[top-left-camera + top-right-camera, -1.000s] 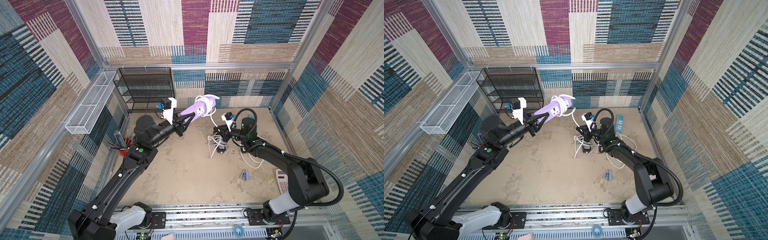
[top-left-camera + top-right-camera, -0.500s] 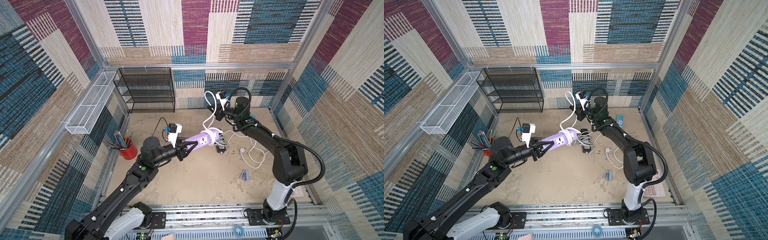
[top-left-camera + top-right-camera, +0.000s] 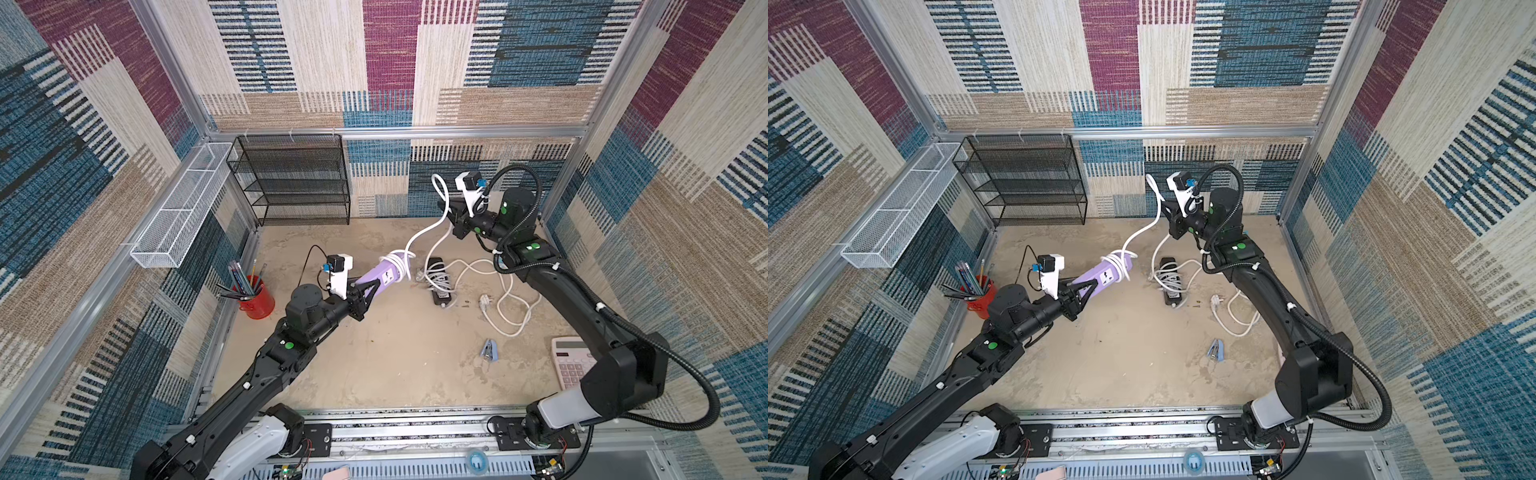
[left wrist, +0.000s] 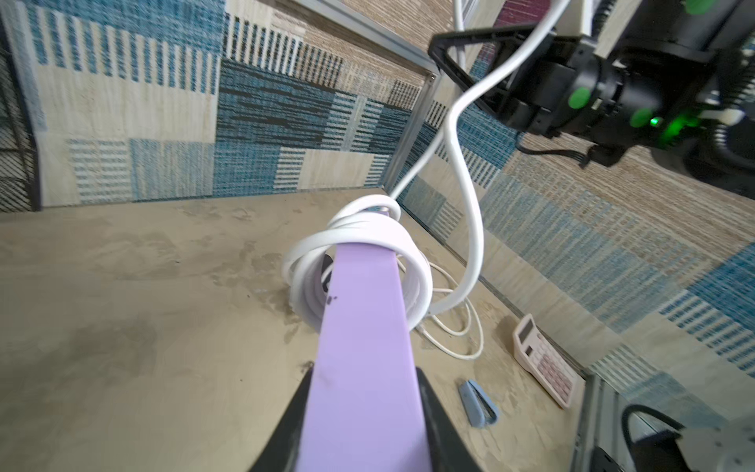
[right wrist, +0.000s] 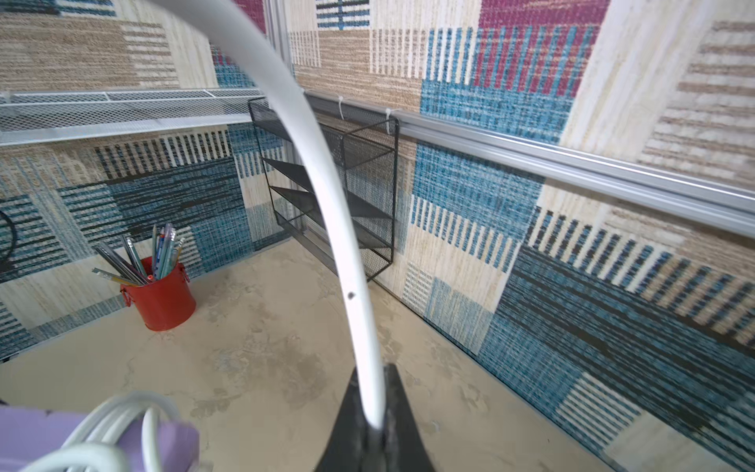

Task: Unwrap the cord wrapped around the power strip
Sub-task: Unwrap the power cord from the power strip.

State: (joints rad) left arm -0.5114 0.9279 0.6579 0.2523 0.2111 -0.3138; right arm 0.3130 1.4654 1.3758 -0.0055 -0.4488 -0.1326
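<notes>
1. Compared with one second earlier, the arms have traded heights. The left gripper point(image 3: 371, 287) has brought the power strip point(image 3: 390, 272) down and nearer, and the right gripper point(image 3: 446, 205) has climbed from beside the black strip point(image 3: 440, 282) to well above and beyond it.
2. Left gripper: jaws clamped on the near end of the power strip. The strip is held clear of the table, beside the black strip on the left arm's side.
3. Power strip: several turns of the cord point(image 3: 424, 232) are coiled around its far end, the end closest to the black strip.
4. Cord: one free run rises from the coil to the right gripper. The remaining slack drops to the table and lies in loose loops around and past the black strip.
5. Right gripper: jaws pinched together on the cord, above and behind the black strip.
6. Step in hand: unwinding, judged partly complete. The next move probably calls for leading the held run around the strip's far end, or turning the strip, so that one turn drops off. A straight pull risks tightening the coil.
</notes>
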